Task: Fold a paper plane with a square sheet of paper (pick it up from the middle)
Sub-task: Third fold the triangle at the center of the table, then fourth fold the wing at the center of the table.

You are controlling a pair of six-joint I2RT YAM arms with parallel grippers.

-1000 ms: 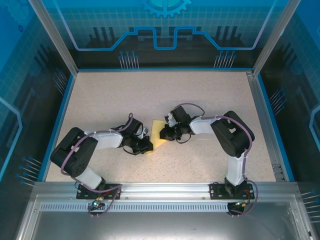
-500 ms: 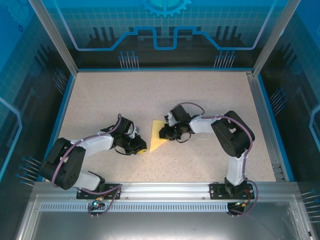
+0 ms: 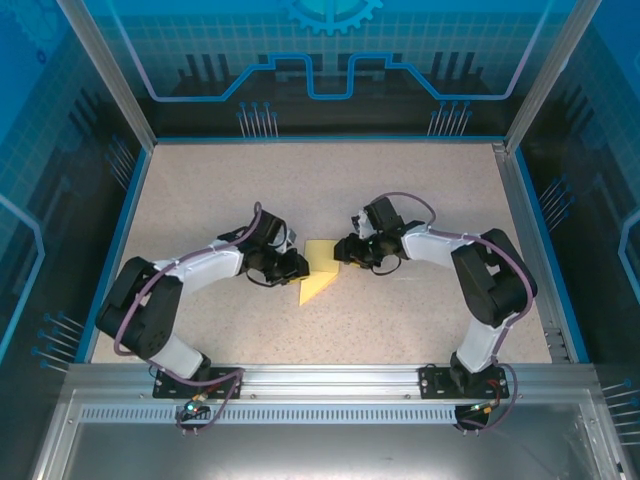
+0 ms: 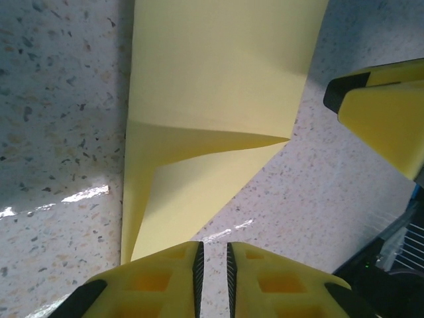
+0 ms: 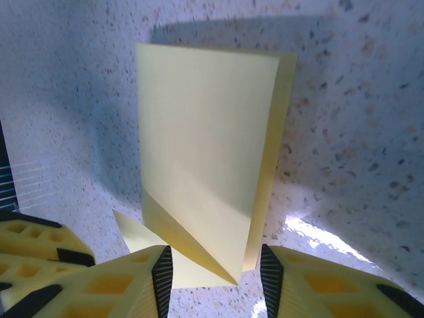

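Here, half-folded paper plane (image 3: 320,271) on table (image 3: 250,190).

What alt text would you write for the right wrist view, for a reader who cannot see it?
A partly folded yellow paper lies on a speckled table, a diagonal fold across its near end. The right gripper is at the bottom edge, its jaws open either side of the paper's near tip.
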